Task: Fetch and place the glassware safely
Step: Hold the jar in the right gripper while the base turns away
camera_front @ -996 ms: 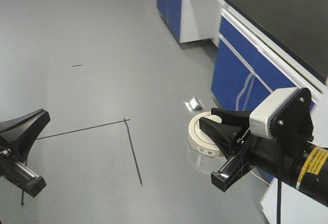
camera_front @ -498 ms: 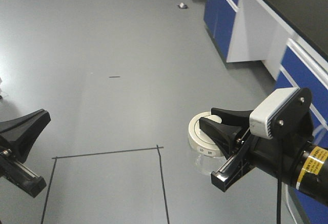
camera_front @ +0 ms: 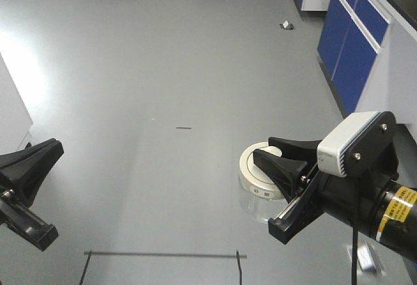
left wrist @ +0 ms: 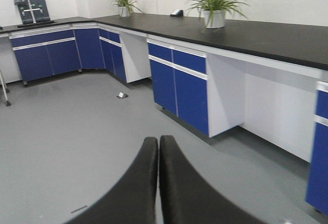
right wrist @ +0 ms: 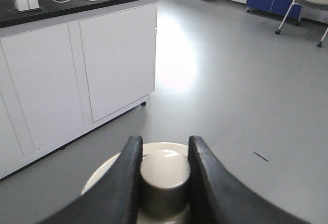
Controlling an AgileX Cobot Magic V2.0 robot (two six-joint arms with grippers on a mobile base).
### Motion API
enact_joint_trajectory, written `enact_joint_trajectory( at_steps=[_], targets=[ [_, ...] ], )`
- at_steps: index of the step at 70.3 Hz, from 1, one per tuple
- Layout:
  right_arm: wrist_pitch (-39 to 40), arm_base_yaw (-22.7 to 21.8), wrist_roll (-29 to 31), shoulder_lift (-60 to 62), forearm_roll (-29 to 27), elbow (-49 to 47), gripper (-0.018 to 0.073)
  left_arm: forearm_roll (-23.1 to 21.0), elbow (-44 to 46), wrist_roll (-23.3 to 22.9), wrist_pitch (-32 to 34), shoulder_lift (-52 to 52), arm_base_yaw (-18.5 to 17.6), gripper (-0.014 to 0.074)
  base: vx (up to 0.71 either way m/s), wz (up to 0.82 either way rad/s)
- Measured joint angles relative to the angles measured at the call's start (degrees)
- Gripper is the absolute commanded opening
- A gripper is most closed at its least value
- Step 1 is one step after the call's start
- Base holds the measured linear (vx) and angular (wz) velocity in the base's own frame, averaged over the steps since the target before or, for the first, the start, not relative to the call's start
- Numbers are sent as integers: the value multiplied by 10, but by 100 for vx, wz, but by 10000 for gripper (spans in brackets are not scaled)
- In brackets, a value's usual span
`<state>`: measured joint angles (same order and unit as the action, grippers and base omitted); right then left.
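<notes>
Right tool (right wrist: 165,149) clenched on knob (right wrist: 165,178) of glass jar (camera_front: 251,167), seemingly tilted, left tool (left wrist: 158,144) pressed shut

Open grey floor (camera_front: 163,70) ahead, blue cabinets (camera_front: 355,44) lining the right side, white cabinet (camera_front: 12,109) at left edge

floor (camera_front: 163,70) grey | tape line (camera_front: 163,255) | blue cabinets (left wrist: 179,85) | black countertop (left wrist: 246,32) | potted plant (left wrist: 215,1)
</notes>
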<state>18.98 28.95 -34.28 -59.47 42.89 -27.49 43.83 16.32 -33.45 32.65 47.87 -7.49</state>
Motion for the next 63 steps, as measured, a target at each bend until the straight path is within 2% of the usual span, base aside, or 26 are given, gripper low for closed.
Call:
enact_joint_trajectory(
  at_steps=[63],
  targets=[
    [-2, 0, 0, 0, 0, 0, -4, 0, 0, 0, -1, 1, 0, -7, 68, 2]
  ],
)
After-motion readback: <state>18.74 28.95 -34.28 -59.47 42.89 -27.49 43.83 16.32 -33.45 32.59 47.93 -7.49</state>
